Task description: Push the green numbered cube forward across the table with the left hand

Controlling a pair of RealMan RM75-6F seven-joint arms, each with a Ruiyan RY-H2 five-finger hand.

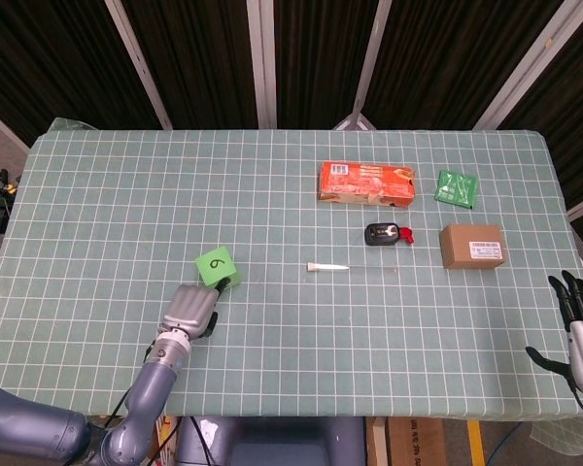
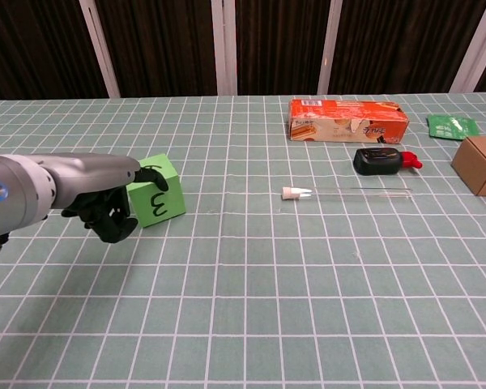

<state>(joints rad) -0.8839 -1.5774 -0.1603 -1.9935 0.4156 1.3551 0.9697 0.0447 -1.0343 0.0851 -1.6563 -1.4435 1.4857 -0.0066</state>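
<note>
Green cube — left hand touches its near face, fingers curled, holding nothing.

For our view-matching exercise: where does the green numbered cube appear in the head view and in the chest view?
Head view: green numbered cube, lower left of centre, just beyond the left hand.
Chest view: cube, left of centre, against that hand.
Shared landmark: orange carton.

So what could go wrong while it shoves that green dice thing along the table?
The left hand touches the green cube at one near corner rather than squarely, so the cube may twist or slip aside instead of sliding straight. The cube looks tilted in the chest view, so a push could tip it over. If it veers right, it might reach the thin tube.
</note>
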